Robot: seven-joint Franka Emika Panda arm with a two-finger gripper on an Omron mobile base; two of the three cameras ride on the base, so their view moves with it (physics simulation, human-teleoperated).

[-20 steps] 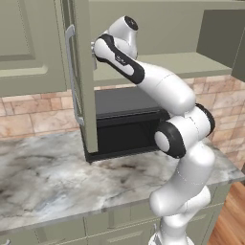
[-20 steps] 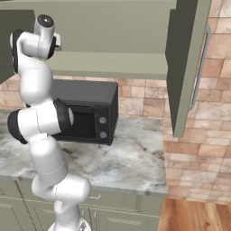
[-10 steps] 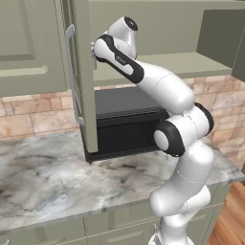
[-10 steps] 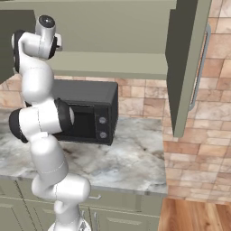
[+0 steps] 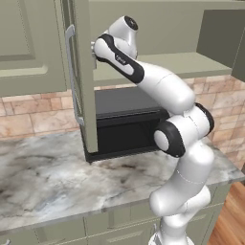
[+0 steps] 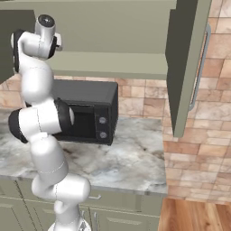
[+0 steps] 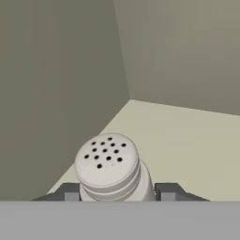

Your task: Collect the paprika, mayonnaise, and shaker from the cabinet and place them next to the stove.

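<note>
The shaker (image 7: 110, 166), a small pale grey cylinder with a holed, slightly domed top, stands on the cabinet's inner shelf (image 7: 187, 140) near its back corner. My gripper (image 7: 118, 193) is shut on the shaker, one dark fingertip (image 7: 70, 192) pressed to each side of it. In the left base view my hand (image 5: 98, 48) reaches up into the olive cabinet behind its open door (image 5: 81, 72). From the right, my hand (image 6: 56, 43) is at the cabinet's (image 6: 113, 27) opening. The paprika, the mayonnaise and the stove are out of view.
A black microwave (image 5: 124, 124) (image 6: 85, 113) stands on the marble counter (image 5: 48, 182) below the cabinet. The open door (image 6: 185, 67) with its silver bar handle (image 6: 200, 67) hangs out over the counter. Brick wall lies behind, and wood floor at the lower right.
The arm has kept its pose at the cabinet. The fingers have closed in on the shaker.
</note>
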